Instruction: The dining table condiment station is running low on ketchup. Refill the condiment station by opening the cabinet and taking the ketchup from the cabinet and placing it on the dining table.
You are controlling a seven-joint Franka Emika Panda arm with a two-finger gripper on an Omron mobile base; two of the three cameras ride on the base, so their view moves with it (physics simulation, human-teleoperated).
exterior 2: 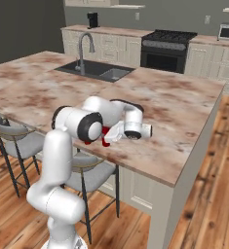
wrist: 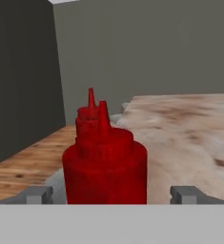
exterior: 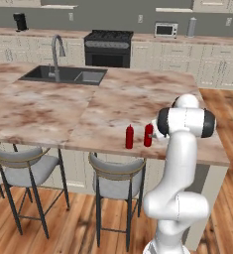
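Two red ketchup bottles are seen upright on the dining table's tabletop [exterior: 113, 106], close to its near edge, in the left base view: one ketchup [exterior: 148, 135] right against the gripper, a second ketchup bottle [exterior: 129, 137] just beside it at 9 o'clock, the two apart by a small gap. In the hand view the nearer ketchup [wrist: 105, 164] is centred between the two fingers [wrist: 37, 195], with the other bottle's nozzle [wrist: 91, 97] lined up behind it at 12 o'clock. The fingers are spread wide, one at each side of the bottle body, with clear gaps to the red plastic; nothing is gripped. The gripper [wrist: 111, 195] is held level with the bottle's mid-body. In the right base view the arm is laid low over the tabletop edge and the ketchup [exterior 2: 105, 135] is mostly hidden behind the wrist, only red patches being visible. The sink [exterior: 63, 75] with faucet [exterior: 56, 54] is set in the tabletop at 11 o'clock from the bottles, well apart. Grey stools [exterior: 115, 181] are tucked under the near edge, below the bottles. A stove [exterior: 108, 48] is seen against the far wall at 12 o'clock.
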